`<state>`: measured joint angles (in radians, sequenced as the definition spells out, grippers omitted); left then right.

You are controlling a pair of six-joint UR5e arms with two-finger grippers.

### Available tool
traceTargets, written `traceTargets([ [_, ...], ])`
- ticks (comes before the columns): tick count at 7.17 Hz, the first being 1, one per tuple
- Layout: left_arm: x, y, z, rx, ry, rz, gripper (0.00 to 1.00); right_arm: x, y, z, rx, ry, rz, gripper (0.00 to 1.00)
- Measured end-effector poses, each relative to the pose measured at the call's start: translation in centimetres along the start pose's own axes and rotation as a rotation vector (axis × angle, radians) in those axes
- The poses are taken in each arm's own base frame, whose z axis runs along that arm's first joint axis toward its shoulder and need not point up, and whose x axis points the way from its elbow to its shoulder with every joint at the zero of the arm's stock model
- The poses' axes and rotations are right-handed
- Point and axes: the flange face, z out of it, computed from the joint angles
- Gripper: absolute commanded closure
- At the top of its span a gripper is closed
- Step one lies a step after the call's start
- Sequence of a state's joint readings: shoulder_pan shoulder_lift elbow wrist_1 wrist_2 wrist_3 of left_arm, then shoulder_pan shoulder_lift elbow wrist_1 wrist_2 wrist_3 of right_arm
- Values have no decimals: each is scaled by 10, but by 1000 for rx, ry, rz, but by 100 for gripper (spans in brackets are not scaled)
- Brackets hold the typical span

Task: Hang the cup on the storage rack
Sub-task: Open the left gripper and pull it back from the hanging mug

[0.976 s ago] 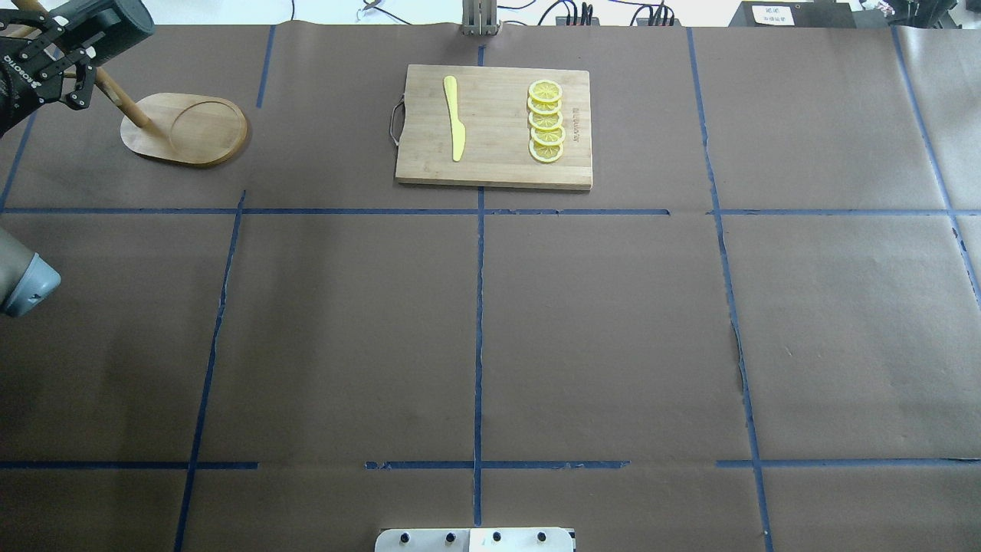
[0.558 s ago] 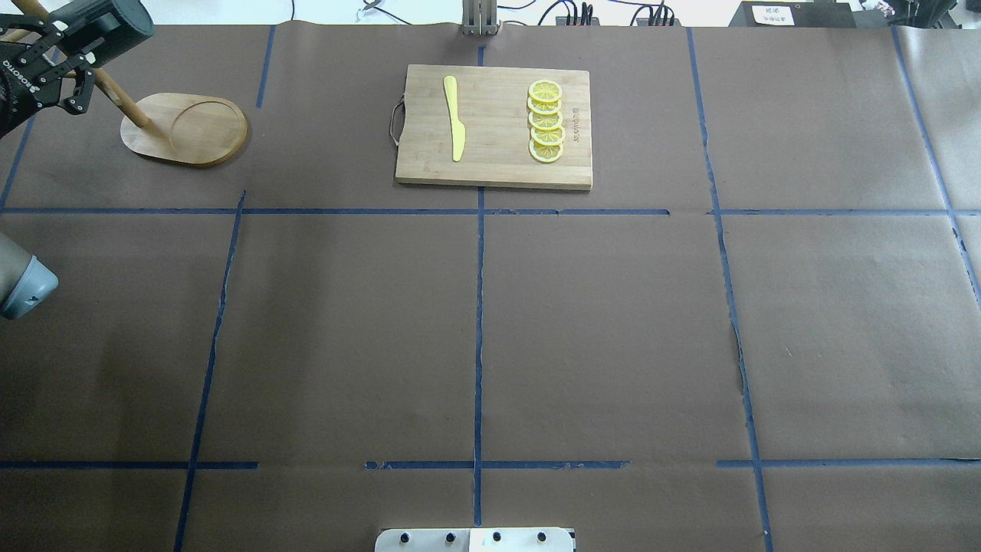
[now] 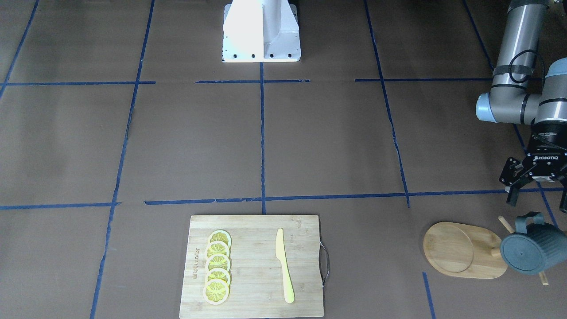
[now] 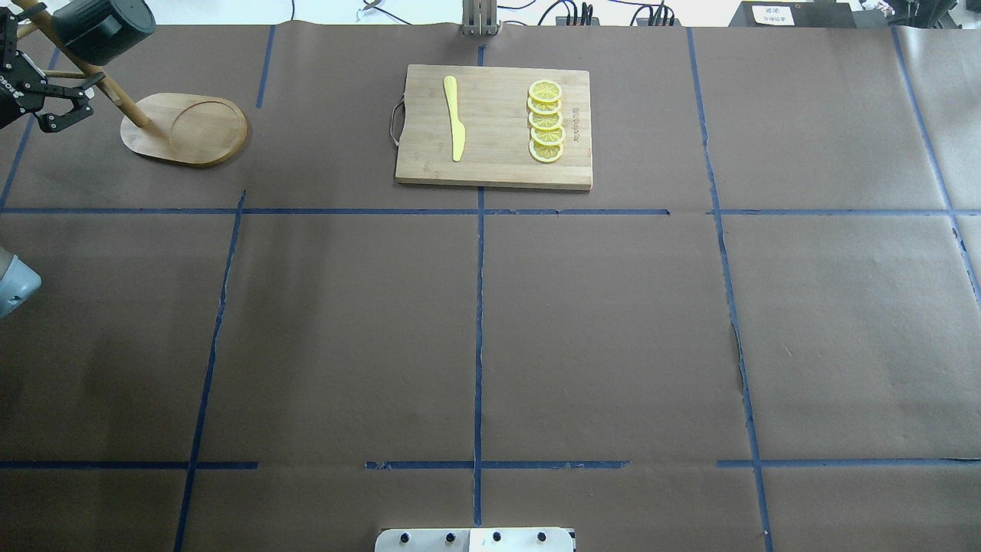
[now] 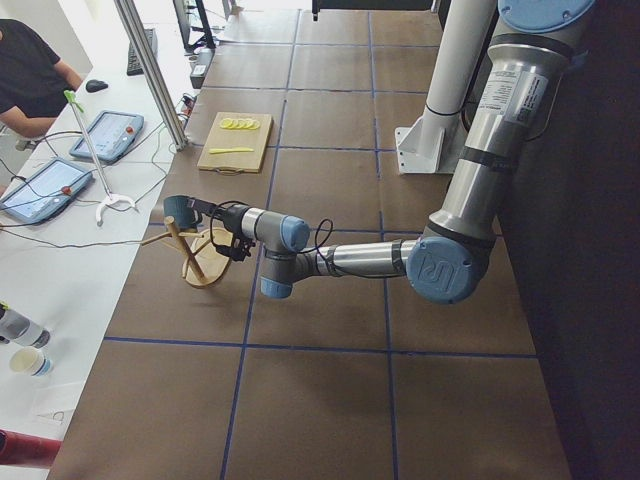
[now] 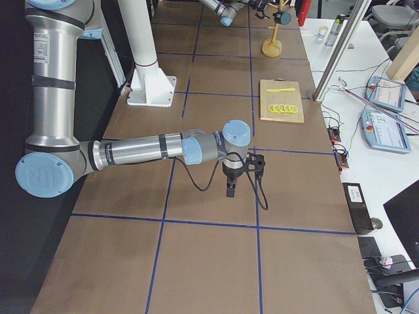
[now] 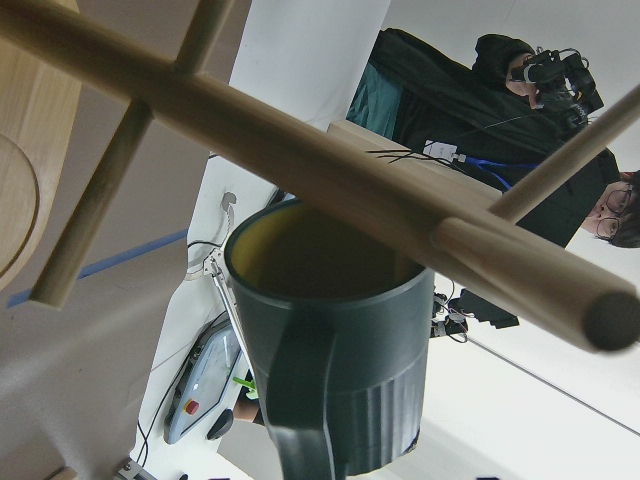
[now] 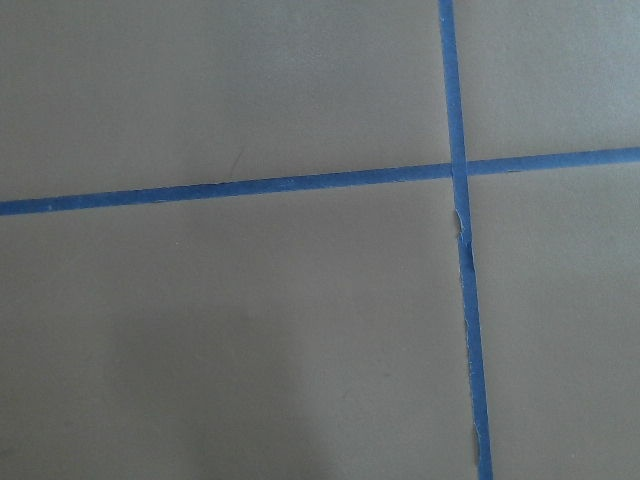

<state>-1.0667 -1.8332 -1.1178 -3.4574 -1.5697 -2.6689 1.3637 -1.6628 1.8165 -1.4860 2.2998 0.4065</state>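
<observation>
The dark grey-blue cup [image 3: 529,254] hangs by its open mouth on a thin peg of the light wooden storage rack [image 3: 463,250], at the table's far left corner. From above, the cup [image 4: 103,31] sits high on the leaning post over the oval base [image 4: 188,129]. My left gripper [image 3: 537,200] stands open and empty, a short way from the cup on the robot's side. The left wrist view shows the cup [image 7: 330,370] with its yellow inside under a peg [image 7: 300,170]. My right gripper [image 6: 241,178] hovers low over bare table; it is open and empty.
A bamboo cutting board [image 4: 498,165] with a yellow knife [image 4: 454,119] and several lemon slices [image 4: 546,123] lies at the far middle. The robot's white base [image 3: 261,31] stands at the near edge. A person [image 5: 30,75] sits at a side table with tablets.
My left gripper has drawn back from the cup, toward the robot and the table's left edge. The cup stays on the rack's peg.
</observation>
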Motion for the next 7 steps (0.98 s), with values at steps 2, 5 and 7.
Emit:
traceTargets([
  [2,-11,-13,-21,-39,-94,318,0,-1,0,-1,1,-4,-3,0],
  [5,-32,-57,-73,-91,-232,943,0,-3,0,-5,7,-9,-6,0],
  [7,-29,-88,-92,-62,-319,1301,0,-1,-1,-6,12,-7,-2,0],
])
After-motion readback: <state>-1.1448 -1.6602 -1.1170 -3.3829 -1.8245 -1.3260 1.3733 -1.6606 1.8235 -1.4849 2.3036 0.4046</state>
